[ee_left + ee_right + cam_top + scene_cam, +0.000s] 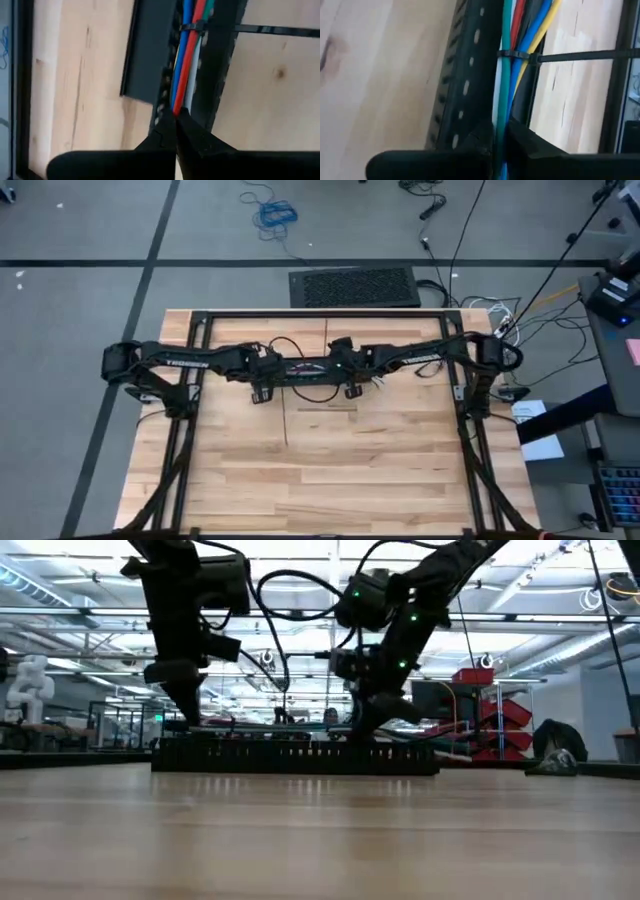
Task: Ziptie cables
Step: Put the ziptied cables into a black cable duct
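Both grippers are meeting at the table's centre, the left gripper [175, 117] and right gripper [501, 131] each clamping the cables [186, 60] lying inside the black slotted bar [295, 755]. A zip tie [570, 56] is circling the bundle, its tail sticking out toward 6 o'clock. The cables are showing from above between the grippers.

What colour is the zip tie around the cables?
Black. The zip tie circles the cables, its tail sticking out sideways; the right wrist view shows it best.

cables [186, 60] in the slotted bar [150, 55] (zip tie [270, 31] around them), table [330, 470] beneath
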